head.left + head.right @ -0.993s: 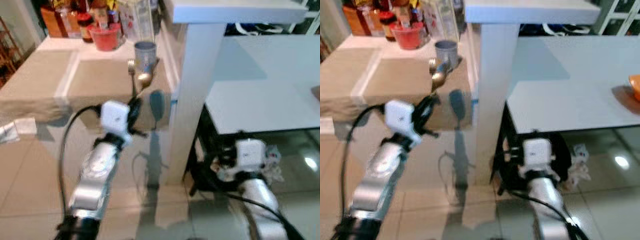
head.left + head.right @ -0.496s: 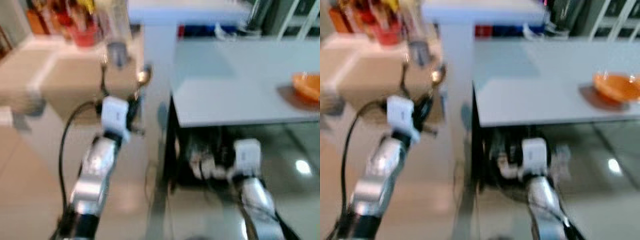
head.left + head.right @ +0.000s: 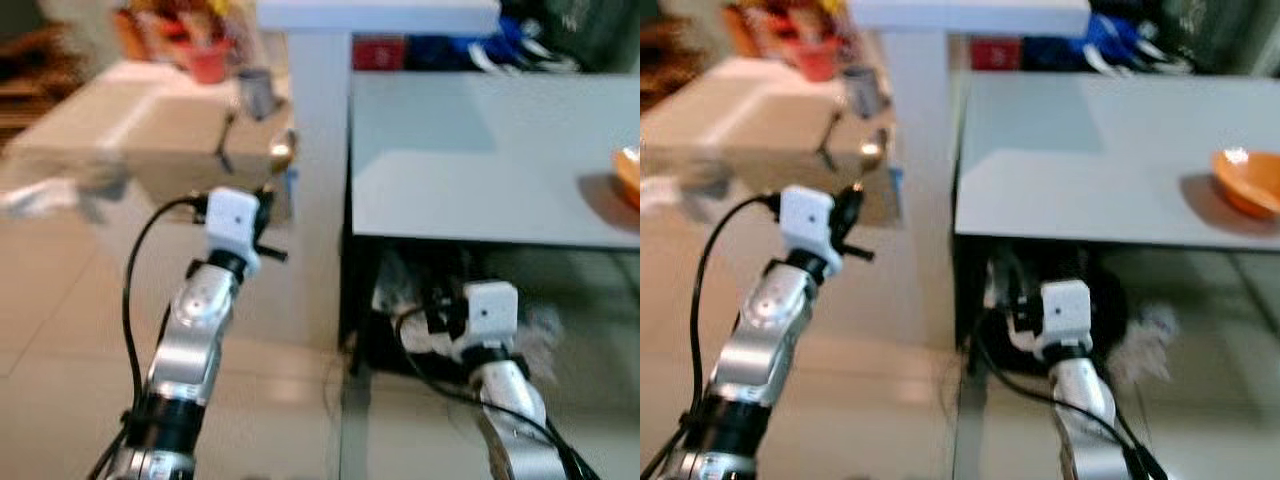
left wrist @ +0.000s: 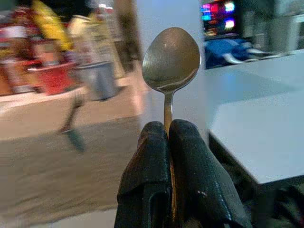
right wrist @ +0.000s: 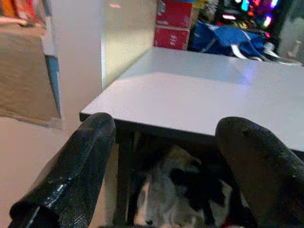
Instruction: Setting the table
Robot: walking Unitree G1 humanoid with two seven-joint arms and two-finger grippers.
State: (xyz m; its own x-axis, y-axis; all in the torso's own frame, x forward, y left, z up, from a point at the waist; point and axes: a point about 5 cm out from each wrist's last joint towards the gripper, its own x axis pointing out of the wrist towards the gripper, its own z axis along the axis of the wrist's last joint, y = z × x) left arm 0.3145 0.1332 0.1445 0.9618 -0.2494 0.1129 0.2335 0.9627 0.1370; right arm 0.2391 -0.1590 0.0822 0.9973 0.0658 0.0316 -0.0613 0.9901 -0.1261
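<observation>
Upright metal spoon (image 4: pixel 171 59), bowl uppermost

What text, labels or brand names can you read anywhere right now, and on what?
None can be read.
Red boxes behind the white table: print too blurred.
Bottles and jars on the beige counter: labels smeared by motion.
Glowing signs in the background: coloured blobs only.
Spoon in the left gripper: no marking visible.

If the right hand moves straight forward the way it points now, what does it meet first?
Probably the front edge of the pale grey table, or the dark space just under it. The right hand is open, low in front of that table and aimed about at edge level. Depth is unclear.
</observation>
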